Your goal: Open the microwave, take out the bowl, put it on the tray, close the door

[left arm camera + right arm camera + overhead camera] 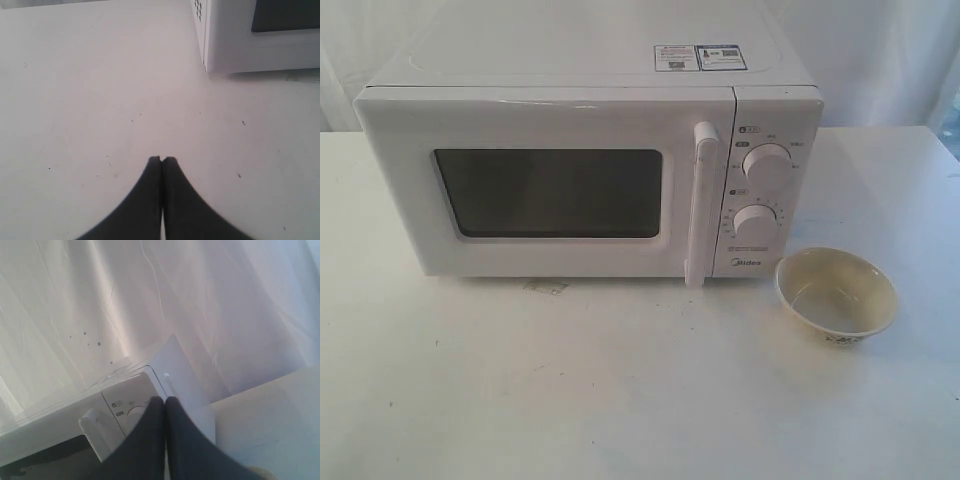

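Observation:
The white microwave (590,180) stands at the back of the table with its door (545,190) shut and the tall bar handle (702,205) next to two dials. The cream bowl (835,295) sits upright and empty on the table in front of the microwave's right corner. No tray is in view. Neither arm shows in the exterior view. My left gripper (162,160) is shut on nothing above bare table, near the microwave's lower left corner (235,45). My right gripper (164,400) is shut on nothing, raised and facing the dial panel (130,400).
The white table (620,400) stretches wide in front of the microwave. A small patch of tape (545,287) lies under the door's lower edge. A white sheet (200,300) hangs behind the microwave.

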`<act>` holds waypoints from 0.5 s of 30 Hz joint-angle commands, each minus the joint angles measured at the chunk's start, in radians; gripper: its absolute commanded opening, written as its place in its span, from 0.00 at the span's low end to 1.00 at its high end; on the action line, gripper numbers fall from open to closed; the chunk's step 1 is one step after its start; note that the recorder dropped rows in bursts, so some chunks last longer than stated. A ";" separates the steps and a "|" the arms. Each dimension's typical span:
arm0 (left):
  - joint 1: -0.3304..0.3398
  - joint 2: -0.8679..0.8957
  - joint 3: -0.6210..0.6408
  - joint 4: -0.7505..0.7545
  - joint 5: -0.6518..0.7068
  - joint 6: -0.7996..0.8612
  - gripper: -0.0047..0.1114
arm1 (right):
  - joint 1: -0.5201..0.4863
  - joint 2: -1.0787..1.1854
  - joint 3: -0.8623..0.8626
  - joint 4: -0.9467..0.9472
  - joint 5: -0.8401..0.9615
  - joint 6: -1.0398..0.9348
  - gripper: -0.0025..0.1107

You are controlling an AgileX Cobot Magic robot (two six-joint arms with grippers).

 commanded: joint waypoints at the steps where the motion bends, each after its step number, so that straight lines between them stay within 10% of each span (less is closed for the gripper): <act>1: 0.002 -0.005 0.004 0.001 0.002 0.002 0.04 | -0.010 -0.006 0.023 -0.007 0.008 -0.005 0.02; 15: 0.002 -0.005 0.004 0.001 0.002 0.002 0.04 | -0.008 -0.006 0.030 -0.007 0.041 -0.005 0.02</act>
